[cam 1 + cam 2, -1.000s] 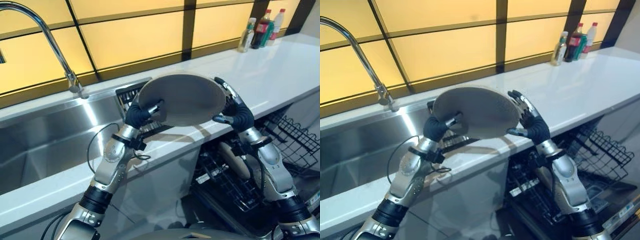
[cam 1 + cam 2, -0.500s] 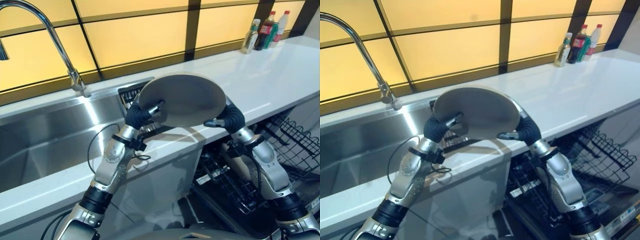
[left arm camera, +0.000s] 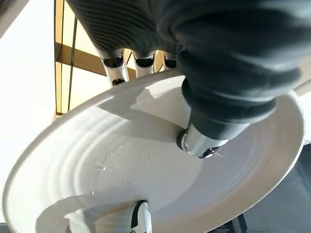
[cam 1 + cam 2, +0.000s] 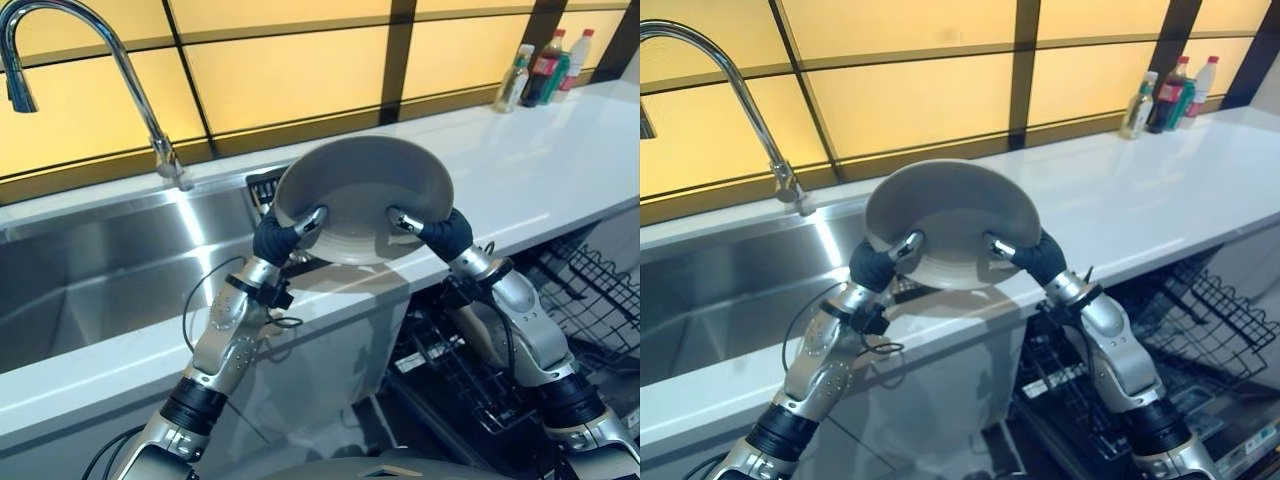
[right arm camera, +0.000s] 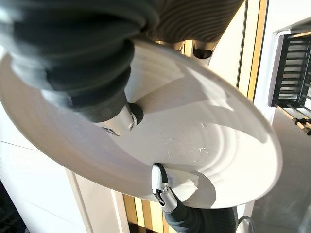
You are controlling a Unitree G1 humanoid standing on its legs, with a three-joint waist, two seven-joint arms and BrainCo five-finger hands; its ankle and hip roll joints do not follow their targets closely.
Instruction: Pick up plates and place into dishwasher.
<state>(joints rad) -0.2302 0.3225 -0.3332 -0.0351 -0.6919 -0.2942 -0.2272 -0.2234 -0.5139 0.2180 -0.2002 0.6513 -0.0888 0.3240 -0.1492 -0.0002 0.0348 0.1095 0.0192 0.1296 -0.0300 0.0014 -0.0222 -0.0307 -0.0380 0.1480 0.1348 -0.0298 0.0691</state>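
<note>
White counter [image 4: 560,170] under amber window panels [image 4: 290,70]; steel sink [image 4: 100,270] and faucet [image 4: 60,40] at 10 o'clock, bottles [image 4: 545,70] at 2, open dishwasher rack [image 4: 590,290] at 4. Left hand [image 4: 285,232] and right hand [image 4: 435,230] clamp the plate [image 4: 365,190] aloft, centre.

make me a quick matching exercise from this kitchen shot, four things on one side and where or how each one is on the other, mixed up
Things:
1. plate
2. faucet
3. bottles
4. dishwasher rack

Places or states:
A. far right end of the counter, by the window
B. pulled out below the counter edge
C. held between the left hand and the right hand
D. arching over the steel sink

Pairs: 1-C, 2-D, 3-A, 4-B
</note>
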